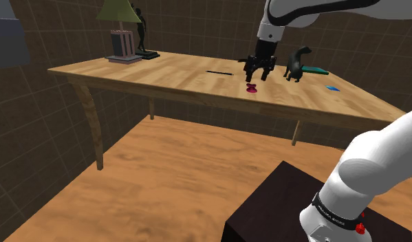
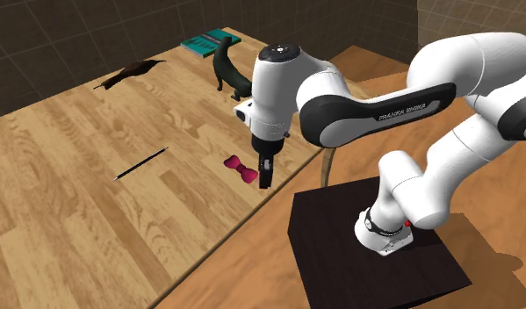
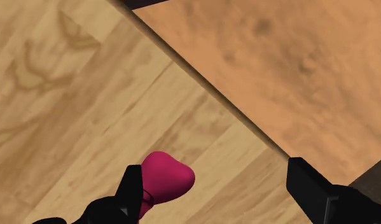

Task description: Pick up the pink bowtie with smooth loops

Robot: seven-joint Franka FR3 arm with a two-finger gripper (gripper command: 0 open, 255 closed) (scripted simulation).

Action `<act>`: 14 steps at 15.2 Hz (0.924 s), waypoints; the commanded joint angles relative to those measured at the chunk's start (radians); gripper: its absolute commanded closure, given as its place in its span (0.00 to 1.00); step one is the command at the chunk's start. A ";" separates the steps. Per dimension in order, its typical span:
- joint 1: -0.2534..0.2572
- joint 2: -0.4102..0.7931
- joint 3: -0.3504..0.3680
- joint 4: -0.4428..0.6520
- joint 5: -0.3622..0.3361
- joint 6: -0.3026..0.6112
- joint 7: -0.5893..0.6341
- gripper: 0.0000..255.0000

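- Gripper [image 3: 215, 175]: fingers spread apart, nothing held, above the wooden table [image 1: 163, 75].
- Pink bowtie [image 3: 166, 178]: lying near the table's edge, beside one finger.

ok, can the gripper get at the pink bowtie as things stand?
Probably yes: the gripper hangs open just above the bowtie, nothing between them, though it lies off-centre by one finger.

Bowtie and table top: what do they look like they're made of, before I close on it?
Bowtie: deep pink, smooth and evenly coloured, with no weave or stitching visible. It could be moulded plastic or plain fabric; the look leaves that open. Table top: wood, in light planks with clear grain and seams and a low sheen.
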 commanded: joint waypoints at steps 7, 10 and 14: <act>-0.028 0.126 -0.030 0.028 -0.049 0.069 -0.023 0.00; -0.028 0.129 -0.031 -0.010 -0.050 0.109 -0.021 0.00; -0.029 0.132 -0.033 -0.029 -0.051 0.131 -0.021 1.00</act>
